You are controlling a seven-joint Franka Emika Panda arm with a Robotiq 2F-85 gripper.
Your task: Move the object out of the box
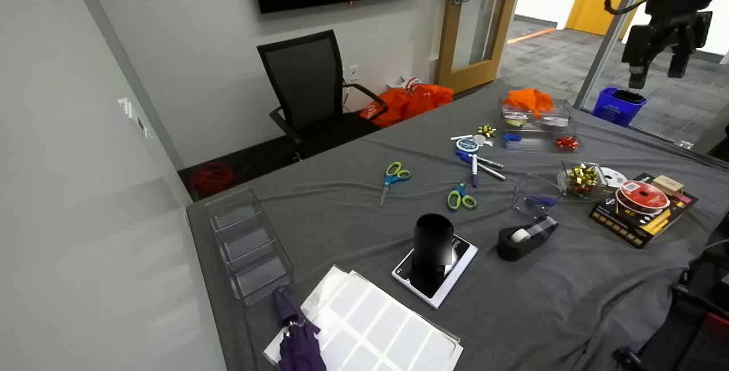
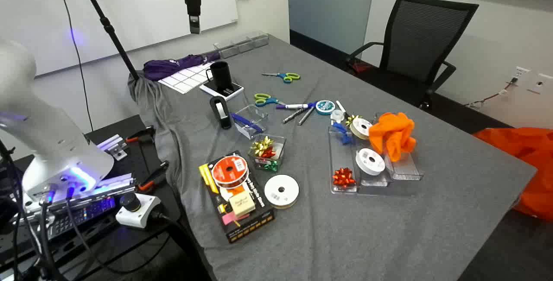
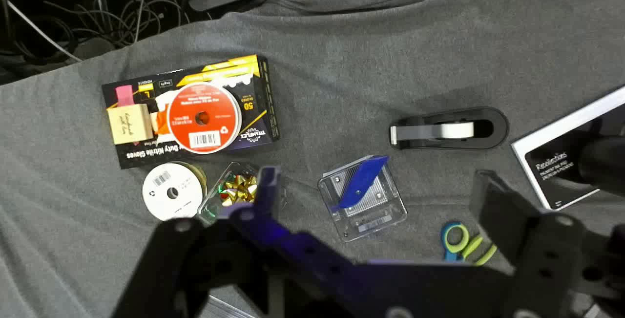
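Black two-finger pincer [image 1: 659, 69] spread wide, high above grey cloth-covered worktop [image 2: 319, 229]; round red ribbon spool [image 3: 205, 102] and beige rectangular block [image 3: 130, 123] sit on flat black-and-yellow glove box [image 3: 255, 117]

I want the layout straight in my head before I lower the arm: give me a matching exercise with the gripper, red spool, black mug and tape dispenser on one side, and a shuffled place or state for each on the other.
1. Gripper
2. Red spool
3. Black mug
4. Tape dispenser

A. Upright on the black-and-white slab
B. Directly on the grey cloth
C. Open, holding nothing
D. On top of the black glove box

Pairs: 1-C, 2-D, 3-A, 4-B
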